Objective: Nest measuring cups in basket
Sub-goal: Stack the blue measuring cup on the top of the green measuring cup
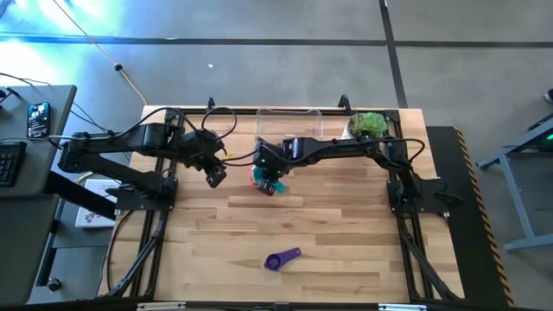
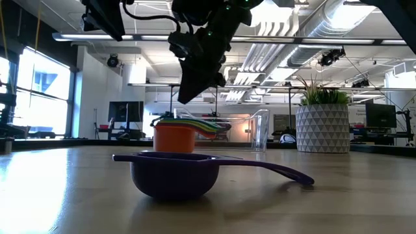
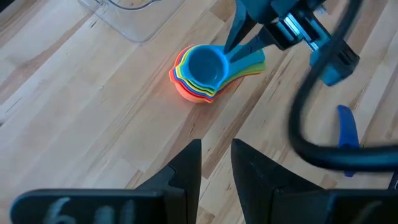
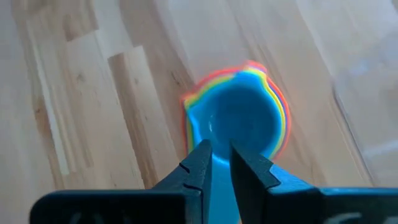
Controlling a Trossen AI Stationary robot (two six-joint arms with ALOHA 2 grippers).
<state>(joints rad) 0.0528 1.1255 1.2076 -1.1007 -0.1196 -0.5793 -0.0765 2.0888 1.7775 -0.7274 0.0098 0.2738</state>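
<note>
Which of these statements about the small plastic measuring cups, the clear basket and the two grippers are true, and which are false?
1. The purple plastic measuring cup lies alone on the wooden table. True.
2. The nested stack of coloured cups sits inside the clear rectangular plastic basket. False: it stands on the table beside the basket.
3. The blue cup is topmost in the stack. True.
4. The right gripper is at the blue cup's handle. True.
5. The left gripper holds a cup. False: it is empty.

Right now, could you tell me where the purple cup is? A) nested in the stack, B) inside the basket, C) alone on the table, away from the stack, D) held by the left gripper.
C: the purple cup lies alone on the table, far from the stack by the basket.
</note>
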